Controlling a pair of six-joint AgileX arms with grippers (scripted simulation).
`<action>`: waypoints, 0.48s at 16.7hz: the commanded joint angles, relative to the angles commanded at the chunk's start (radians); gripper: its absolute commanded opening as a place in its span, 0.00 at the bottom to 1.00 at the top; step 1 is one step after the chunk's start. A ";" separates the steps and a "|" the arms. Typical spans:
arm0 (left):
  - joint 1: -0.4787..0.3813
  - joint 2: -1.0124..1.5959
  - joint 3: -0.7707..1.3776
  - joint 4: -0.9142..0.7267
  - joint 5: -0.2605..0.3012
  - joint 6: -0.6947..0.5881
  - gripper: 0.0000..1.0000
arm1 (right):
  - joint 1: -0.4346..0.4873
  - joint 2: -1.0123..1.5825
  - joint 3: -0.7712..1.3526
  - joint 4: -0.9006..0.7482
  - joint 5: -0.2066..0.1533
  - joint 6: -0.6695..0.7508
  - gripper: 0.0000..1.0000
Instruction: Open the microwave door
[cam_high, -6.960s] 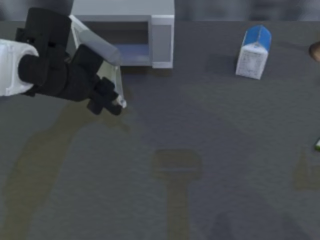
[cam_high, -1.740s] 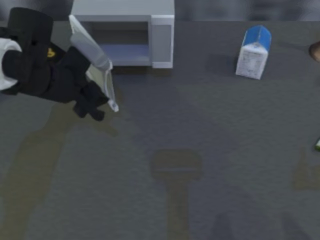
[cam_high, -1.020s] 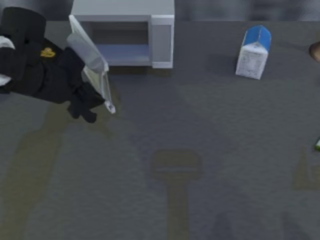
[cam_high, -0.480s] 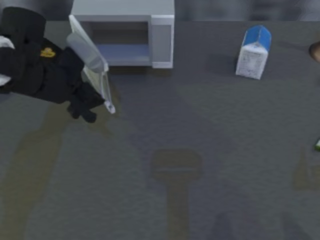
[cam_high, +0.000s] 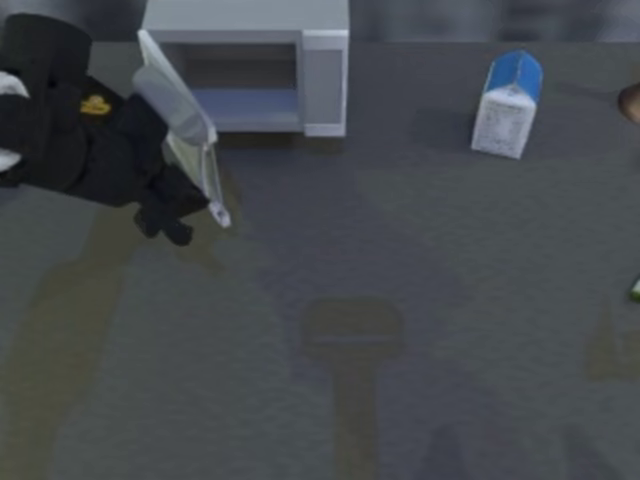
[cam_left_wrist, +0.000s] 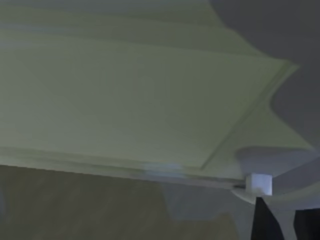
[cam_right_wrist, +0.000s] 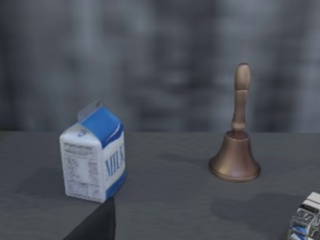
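The light grey microwave (cam_high: 245, 20) stands at the back left of the table, its cavity showing. Its door (cam_high: 180, 105) is swung far out to the left, hinged at the microwave's left corner. The slim white handle (cam_high: 219, 208) is at the door's free edge. My left gripper (cam_high: 185, 212) is shut on that handle from the left side. In the left wrist view the door panel (cam_left_wrist: 125, 100) fills the picture, and two dark fingertips (cam_left_wrist: 265, 222) straddle the handle (cam_left_wrist: 280, 165). My right arm is out of the top view, parked; a dark part of it (cam_right_wrist: 95, 225) shows.
A blue-and-white milk carton (cam_high: 508, 105) stands at the back right, also seen from the right wrist (cam_right_wrist: 94, 152). A bronze bell (cam_right_wrist: 236, 150) sits near the right edge (cam_high: 630, 100). A small shiny object (cam_right_wrist: 306, 220) lies at the right edge.
Over the last seconds my left gripper moved left and slightly to the front with the handle, swinging the door wider. In the last half second nothing moved.
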 joint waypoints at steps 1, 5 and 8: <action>0.000 0.000 0.000 0.000 0.000 0.000 0.00 | 0.000 0.000 0.000 0.000 0.000 0.000 1.00; 0.001 0.002 -0.003 -0.011 0.010 0.010 0.00 | 0.000 0.000 0.000 0.000 0.000 0.000 1.00; 0.017 0.005 0.010 -0.030 0.028 0.050 0.00 | 0.000 0.000 0.000 0.000 0.000 0.000 1.00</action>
